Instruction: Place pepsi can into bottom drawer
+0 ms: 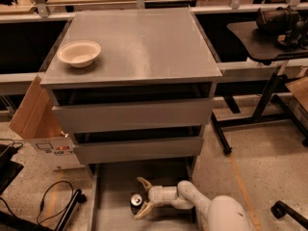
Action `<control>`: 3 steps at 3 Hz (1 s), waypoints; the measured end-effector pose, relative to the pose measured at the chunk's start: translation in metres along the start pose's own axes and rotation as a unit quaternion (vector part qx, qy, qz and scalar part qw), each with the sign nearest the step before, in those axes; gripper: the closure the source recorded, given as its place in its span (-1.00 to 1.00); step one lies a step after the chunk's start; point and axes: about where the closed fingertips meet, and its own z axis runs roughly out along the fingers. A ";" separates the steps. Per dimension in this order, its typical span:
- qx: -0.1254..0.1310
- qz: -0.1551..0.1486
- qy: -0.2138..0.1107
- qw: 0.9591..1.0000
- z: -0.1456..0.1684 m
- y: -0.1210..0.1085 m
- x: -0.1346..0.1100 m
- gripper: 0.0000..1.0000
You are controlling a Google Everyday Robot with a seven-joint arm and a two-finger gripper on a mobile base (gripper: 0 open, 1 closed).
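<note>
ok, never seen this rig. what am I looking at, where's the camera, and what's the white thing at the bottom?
There is one camera, looking down at a grey three-drawer cabinet from the front; its mounting isn't on record. The white thing is the robot's single arm, reaching into the pulled-out bottom drawer. At its end is the tool, with two fingers spread open on either side of a pepsi can that seems to stand upright on the drawer floor. Nothing is gripped. A cream bowl sits on the cabinet top, front left. A cardboard box leans beside the cabinet.
</note>
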 end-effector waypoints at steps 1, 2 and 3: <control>0.000 0.000 0.000 1.000 0.000 0.000 0.000 -1.00; 0.004 -0.007 0.007 1.000 -0.007 0.007 -0.009 -1.00; 0.048 -0.045 0.044 0.997 -0.050 -0.005 -0.039 -1.00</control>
